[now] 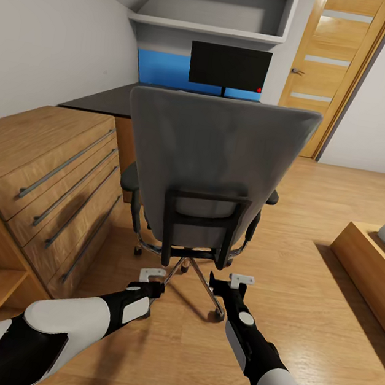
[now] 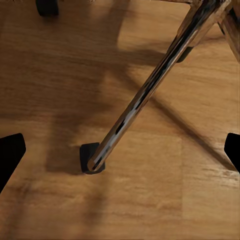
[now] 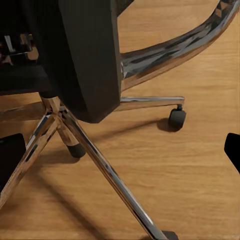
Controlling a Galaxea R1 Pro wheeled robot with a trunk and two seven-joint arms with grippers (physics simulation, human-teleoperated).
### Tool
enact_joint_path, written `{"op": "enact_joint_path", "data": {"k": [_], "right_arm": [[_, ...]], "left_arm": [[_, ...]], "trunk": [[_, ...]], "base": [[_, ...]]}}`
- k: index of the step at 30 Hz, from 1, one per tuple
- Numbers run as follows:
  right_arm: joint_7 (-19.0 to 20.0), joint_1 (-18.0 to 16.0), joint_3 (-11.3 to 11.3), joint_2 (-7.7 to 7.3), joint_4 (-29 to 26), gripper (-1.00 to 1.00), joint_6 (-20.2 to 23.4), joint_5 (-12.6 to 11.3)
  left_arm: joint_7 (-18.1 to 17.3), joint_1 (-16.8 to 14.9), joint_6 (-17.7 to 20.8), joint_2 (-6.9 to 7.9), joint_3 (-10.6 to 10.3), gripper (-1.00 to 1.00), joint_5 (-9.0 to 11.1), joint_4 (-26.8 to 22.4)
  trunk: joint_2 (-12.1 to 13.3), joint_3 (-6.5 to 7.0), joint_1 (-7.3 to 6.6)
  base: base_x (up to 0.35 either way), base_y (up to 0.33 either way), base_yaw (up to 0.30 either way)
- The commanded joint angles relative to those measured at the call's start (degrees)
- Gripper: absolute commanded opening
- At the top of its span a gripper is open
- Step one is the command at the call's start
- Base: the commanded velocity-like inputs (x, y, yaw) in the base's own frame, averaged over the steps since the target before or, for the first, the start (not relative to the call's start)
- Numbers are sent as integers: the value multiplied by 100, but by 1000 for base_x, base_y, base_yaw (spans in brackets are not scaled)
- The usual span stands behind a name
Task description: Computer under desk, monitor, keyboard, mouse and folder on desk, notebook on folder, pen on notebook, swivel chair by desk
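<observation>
Swivel chair stands back-to-you just ahead of both grippers, on the floor before the desk; left gripper and right gripper both open, empty, equally near

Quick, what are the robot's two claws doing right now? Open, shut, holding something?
Left gripper: open, holding nothing, low behind the swivel chair.
Right gripper: open, holding nothing, also behind the chair.

Wooden drawer cabinet, door
</observation>
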Motion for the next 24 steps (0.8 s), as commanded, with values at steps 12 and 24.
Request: {"op": "enact_joint_path", "data": {"k": [12, 24], "right_arm": [[-39, 9, 43, -5, 7, 100, -300, -47], [-36, 10, 43, -6, 7, 100, -312, -45]], "left_arm": [[31, -5, -413, 0, -48, 100, 43, -186], [31, -4, -501, 0, -48, 100, 43, -225]], "trunk": [[-2, 93, -1], [-2, 200, -1]], "base": [[0, 0, 0], [0, 0, 0]]}}
